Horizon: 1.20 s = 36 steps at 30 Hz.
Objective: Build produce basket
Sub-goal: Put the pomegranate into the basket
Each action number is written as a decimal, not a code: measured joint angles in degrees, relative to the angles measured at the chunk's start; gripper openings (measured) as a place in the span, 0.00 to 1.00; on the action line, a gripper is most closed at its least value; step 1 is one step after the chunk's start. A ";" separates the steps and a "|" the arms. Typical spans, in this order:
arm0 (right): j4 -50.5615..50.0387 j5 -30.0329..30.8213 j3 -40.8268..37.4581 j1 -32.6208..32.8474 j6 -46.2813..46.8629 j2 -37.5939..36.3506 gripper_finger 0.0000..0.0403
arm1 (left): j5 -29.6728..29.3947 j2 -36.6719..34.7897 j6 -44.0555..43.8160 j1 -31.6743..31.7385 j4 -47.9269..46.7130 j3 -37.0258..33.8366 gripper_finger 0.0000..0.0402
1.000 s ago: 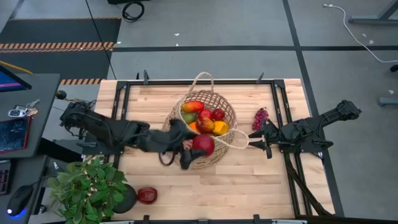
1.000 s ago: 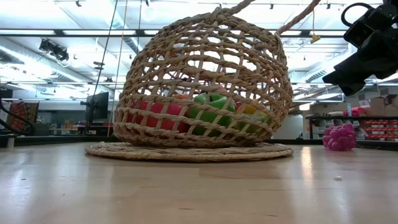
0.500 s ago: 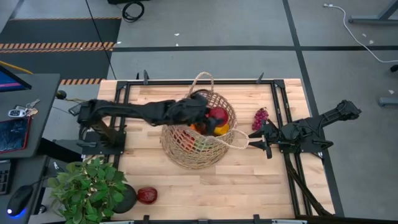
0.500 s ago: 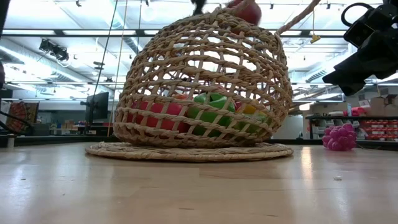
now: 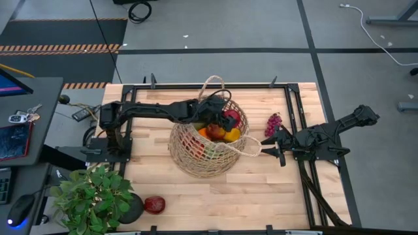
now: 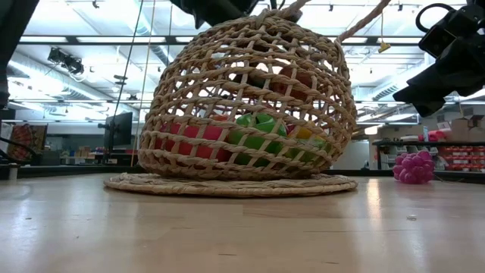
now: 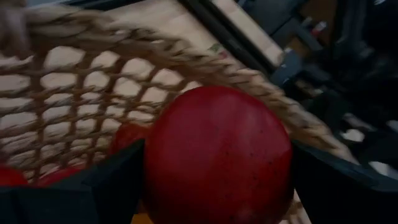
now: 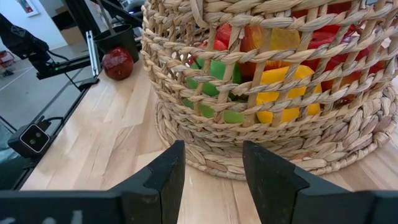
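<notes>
Grey concrete floor, hazard-striped black mat, pale wooden table, bright ceiling strip lights, shelving behind.

lab or workshop: hazard-striped floor, ceiling ducts, monitor.

Red fruit now inside basket

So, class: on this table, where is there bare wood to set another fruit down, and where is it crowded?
Free patches: the near strip between the red fruit and the right arm, and the far-left corner behind the left arm. Crowded: the centre, where the basket sits with the left end effector over it, and the gap by the grapes.
</notes>
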 joint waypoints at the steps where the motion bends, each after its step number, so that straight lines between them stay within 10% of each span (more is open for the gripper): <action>1: 0.00 0.00 0.00 0.01 0.00 0.00 0.41 | 0.00 0.08 0.02 0.18 -0.39 -0.02 0.88; 36: 0.00 0.00 0.00 0.00 0.00 -0.02 0.41 | -0.02 -0.05 16.61 -0.46 -7.97 -0.02 0.88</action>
